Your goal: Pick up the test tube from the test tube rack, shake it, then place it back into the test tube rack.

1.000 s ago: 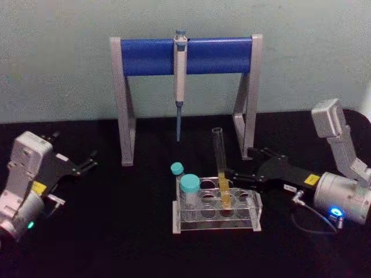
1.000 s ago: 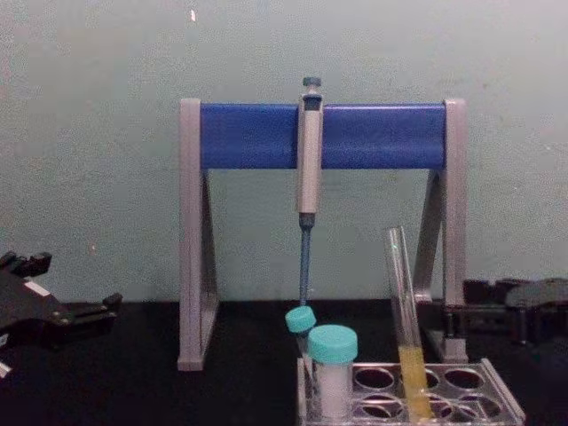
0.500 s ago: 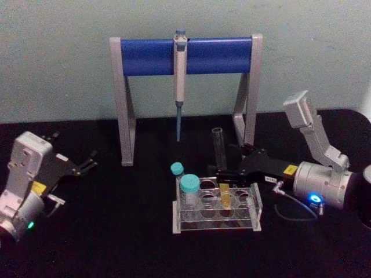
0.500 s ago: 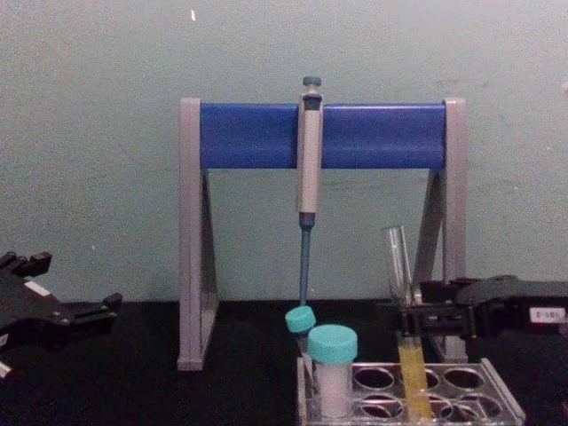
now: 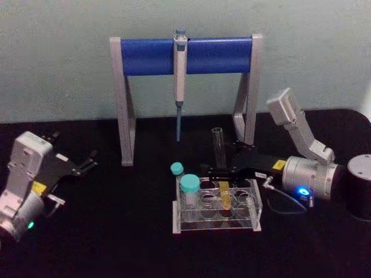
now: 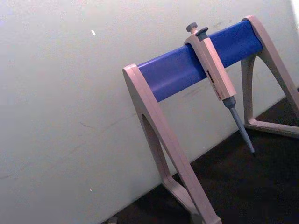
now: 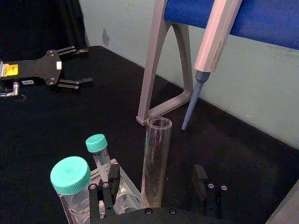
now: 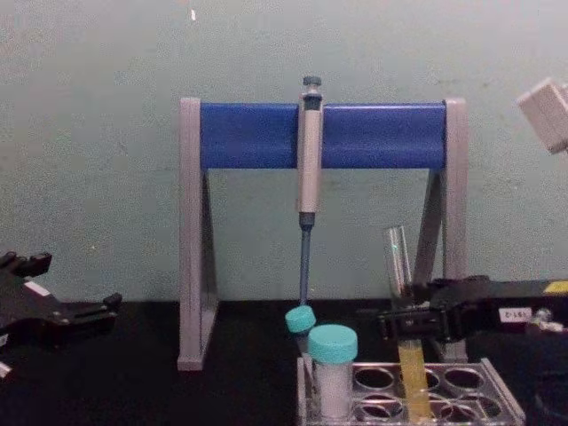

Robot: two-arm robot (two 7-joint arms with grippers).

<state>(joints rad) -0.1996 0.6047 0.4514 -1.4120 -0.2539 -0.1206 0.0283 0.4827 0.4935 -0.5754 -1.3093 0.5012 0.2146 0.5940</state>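
The grey-and-blue pipette stand (image 5: 145, 56) rises behind the right gripper (image 5: 215, 169). The test tube rack (image 5: 215, 227) sits just below that gripper's fingers. The gripper reaches in level above the rack, fingers spread wide on either side of the test tube (image 5: 218, 147), a gap on each side. The left gripper (image 5: 87, 162) lies well apart, fingers splayed. The pipette (image 5: 180, 69) hangs up behind the right gripper. The test tube stands in the rack, yellow liquid low inside. Two teal-capped tubes (image 5: 189, 184) stand just past the fingertips
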